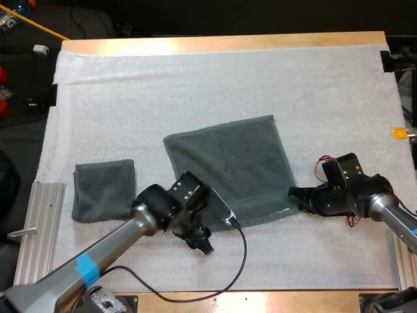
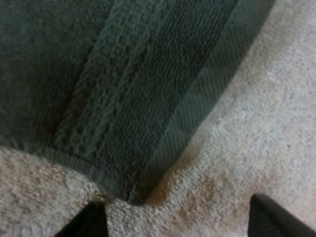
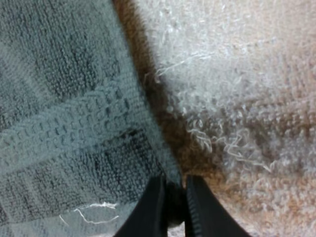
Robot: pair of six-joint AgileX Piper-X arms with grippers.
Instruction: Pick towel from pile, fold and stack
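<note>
Quick progress check: one towel is already done. The folded towel (image 1: 104, 190) sits at the left of the high view on the white mat (image 1: 195, 85), and I'd call that the start of the stack (a stack of one so far). The other one, the flat towel (image 1: 228, 166), lies spread out in the middle of the frame with no fold in it that I can make out. So the picking looks finished for this one, and the folding and stacking are what's left.

Both grippers are down at its near edge. The right gripper (image 3: 173, 210) is at the towel's lower right corner, right of centre in the high view, and its fingers (image 3: 200, 215) are squeezed nearly together with the towel's edge pinched between them. The left gripper (image 2: 177, 219) is at the lower left corner, just below centre in the high view. Its fingers are spread wide, with the corner lying just ahead of them on the mat, not touching either one. My guess is the left has to close on that corner before the pair can lift the near edge over to the far one.

Count: two towels (one folded, one flat), two grippers, one mat, one wooden table (image 1: 215, 44), and one metal rail (image 1: 39, 225) at the lower left
</note>
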